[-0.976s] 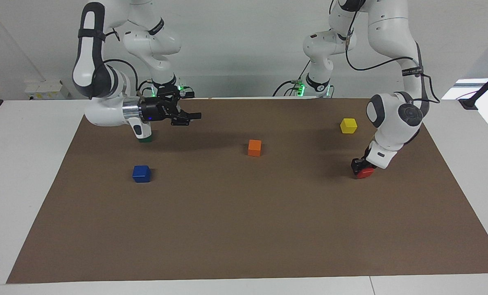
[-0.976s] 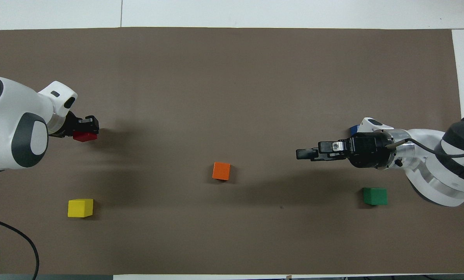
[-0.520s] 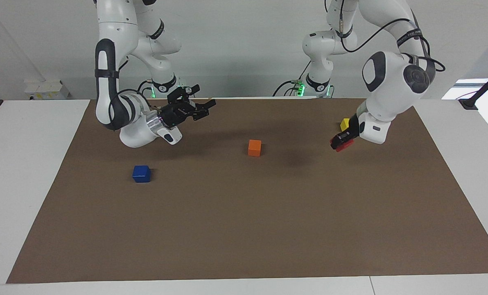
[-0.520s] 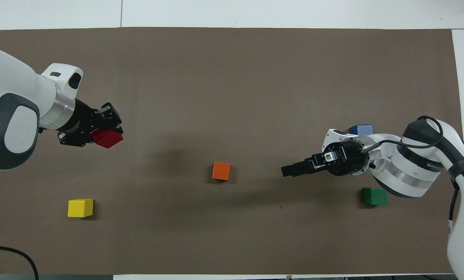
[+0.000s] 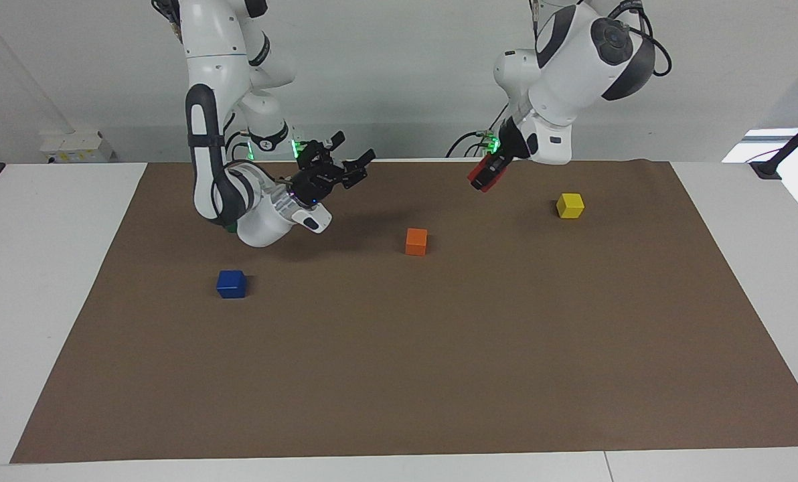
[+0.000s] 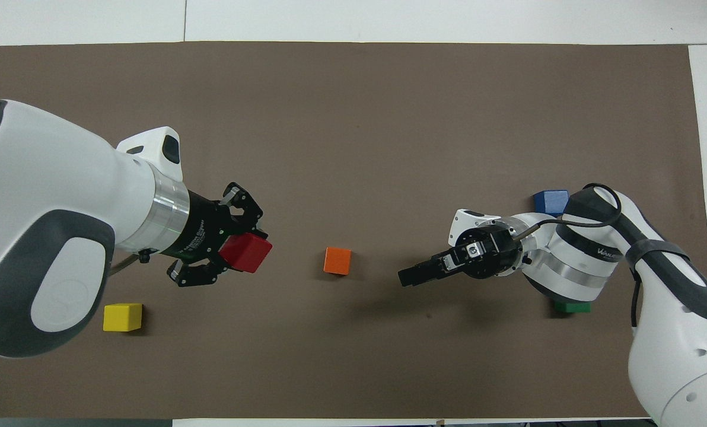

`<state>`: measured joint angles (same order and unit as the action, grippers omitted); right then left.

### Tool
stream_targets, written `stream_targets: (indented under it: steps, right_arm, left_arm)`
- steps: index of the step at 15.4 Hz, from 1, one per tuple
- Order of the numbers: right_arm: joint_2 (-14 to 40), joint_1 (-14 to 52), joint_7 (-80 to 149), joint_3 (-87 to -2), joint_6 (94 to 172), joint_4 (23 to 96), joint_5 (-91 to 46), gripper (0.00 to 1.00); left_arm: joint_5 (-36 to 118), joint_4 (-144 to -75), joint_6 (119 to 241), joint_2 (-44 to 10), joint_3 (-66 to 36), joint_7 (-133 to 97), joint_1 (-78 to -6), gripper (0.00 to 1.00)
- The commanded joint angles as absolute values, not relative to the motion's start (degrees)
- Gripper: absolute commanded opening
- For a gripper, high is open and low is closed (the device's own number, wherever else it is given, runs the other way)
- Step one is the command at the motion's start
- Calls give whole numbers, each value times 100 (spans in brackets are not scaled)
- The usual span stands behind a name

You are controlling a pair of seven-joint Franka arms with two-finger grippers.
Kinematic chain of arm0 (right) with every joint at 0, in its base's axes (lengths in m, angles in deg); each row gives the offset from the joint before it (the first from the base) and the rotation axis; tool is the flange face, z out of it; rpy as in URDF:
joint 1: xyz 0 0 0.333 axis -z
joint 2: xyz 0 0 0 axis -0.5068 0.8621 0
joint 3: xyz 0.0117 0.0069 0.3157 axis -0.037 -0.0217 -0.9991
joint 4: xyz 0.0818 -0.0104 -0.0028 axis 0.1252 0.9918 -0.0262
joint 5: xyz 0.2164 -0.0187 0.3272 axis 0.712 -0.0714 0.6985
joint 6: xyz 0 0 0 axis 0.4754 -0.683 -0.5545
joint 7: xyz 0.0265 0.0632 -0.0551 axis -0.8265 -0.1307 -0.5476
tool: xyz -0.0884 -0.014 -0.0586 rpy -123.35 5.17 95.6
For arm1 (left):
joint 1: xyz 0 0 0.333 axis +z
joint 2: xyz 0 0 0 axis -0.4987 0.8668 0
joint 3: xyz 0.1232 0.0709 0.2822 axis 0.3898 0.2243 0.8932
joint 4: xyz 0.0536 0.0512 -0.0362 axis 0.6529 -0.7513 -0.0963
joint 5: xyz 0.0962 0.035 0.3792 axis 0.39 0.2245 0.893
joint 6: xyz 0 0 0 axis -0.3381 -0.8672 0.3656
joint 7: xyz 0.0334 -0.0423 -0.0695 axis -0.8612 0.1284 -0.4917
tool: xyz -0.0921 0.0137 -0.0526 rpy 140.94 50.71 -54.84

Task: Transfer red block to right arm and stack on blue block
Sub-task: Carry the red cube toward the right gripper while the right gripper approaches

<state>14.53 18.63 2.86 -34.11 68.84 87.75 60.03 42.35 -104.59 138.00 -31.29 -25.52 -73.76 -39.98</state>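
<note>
high above the brown mat (image 5: 399,375), both arms are raised, and the account runs across the facing view from the right arm's end of the table to the left arm's end.

first comes the right arm (image 5: 221,134), bent low over the mat with a small blue light at its wrist. a sliver of the green block (image 6: 573,306) shows under it. the right gripper (image 5: 342,166) is up in the air, over bare mat between the blue block and the orange block; its two black fingers (image 5: 365,156) are spread wide apart and hold nothing. it points toward the left arm's end of the table.

the blue block (image 5: 231,284) sits flat on the mat, farther from the robots than the green block, untouched and with nothing on it.

the orange block (image 5: 416,241) sits on the mat near the middle of the table, between the two grippers in the overhead view.

next is the left gripper (image 5: 486,173), lifted well off the mat and tilted downward. it is clenched on the red block (image 5: 485,175), which is pinched between its fingers (image 6: 235,201) and hangs in the air over the mat between the orange block and the yellow block. the two grippers are well apart.

the yellow block (image 5: 570,205) rests on the mat toward the left arm's end, nearer the robots than the orange block.
</note>
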Motion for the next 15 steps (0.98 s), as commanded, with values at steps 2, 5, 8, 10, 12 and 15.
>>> stream_targets:
  steps: [2, 5, 8, 10, 12, 15]
  right_arm:
    - [1705, 1815, 49, -3416, 6514, 8758, 6137, 100]
    - [2030, 1569, -444, -3416, 6392, 8653, 6137, 100]
    - [2145, 1568, -838, -3416, 6391, 8530, 6137, 100]
    - [2494, 1516, -1408, -3416, 6418, 8198, 6137, 100]
    - [2628, 1402, -1569, -3416, 6435, 8090, 6145, 100]
    - [2637, 1349, -1903, -3424, 6715, 8064, 6207, 100]
  left_arm:
    - [3437, -10869, 14227, -3367, -2458, -8406, -4142, 0]
    - [3339, -10958, 14395, -3420, -2467, -9258, -4318, 0]
    - [3322, -11019, 14544, -3481, -2475, -9859, -4451, 0]
    - [3295, -11055, 14598, -3490, -2475, -10366, -4564, 0]
    - [3269, -11186, 14737, -3568, -2475, -10588, -4731, 0]
    - [3190, -11633, 15561, -3805, -2475, -11264, -5073, 0]
